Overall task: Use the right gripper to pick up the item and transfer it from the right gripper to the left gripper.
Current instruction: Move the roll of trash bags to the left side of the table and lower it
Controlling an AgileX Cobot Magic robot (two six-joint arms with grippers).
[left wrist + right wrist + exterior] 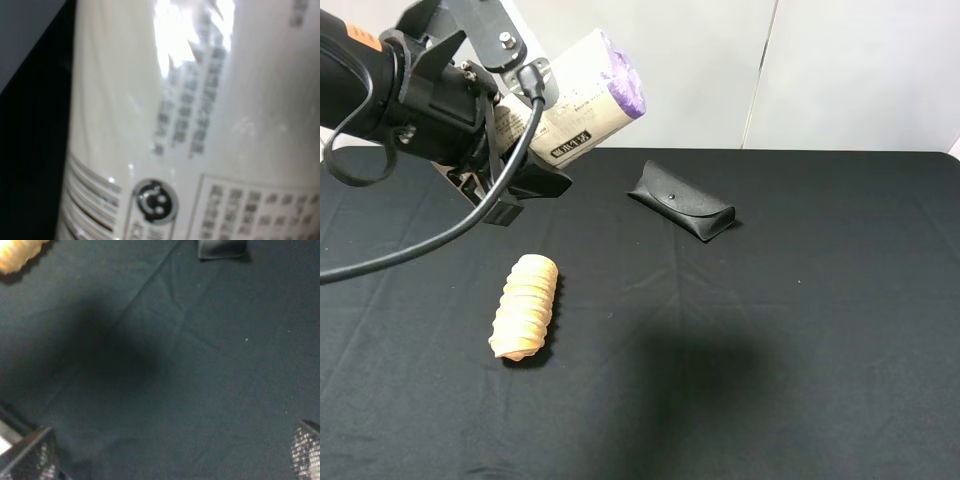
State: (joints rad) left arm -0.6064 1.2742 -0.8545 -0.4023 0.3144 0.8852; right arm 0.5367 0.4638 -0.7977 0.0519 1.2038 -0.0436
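The roll [595, 85] hangs clear of the table [820, 350], left of the glasses case [682, 202], pinched across its label by the left gripper [525, 120], long axis slanting up to 1 free purple end, while the right gripper [169, 452] is spread and empty.

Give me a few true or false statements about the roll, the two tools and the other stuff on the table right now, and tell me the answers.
1. The left tool holds the roll up off the table. True.
2. The right tool is clamped on the roll. False: its fingers stand wide apart with only cloth between them.
3. The tan spiral piece lies on the black cloth. True.
4. The glasses case touches the spiral piece. False: they lie well apart.
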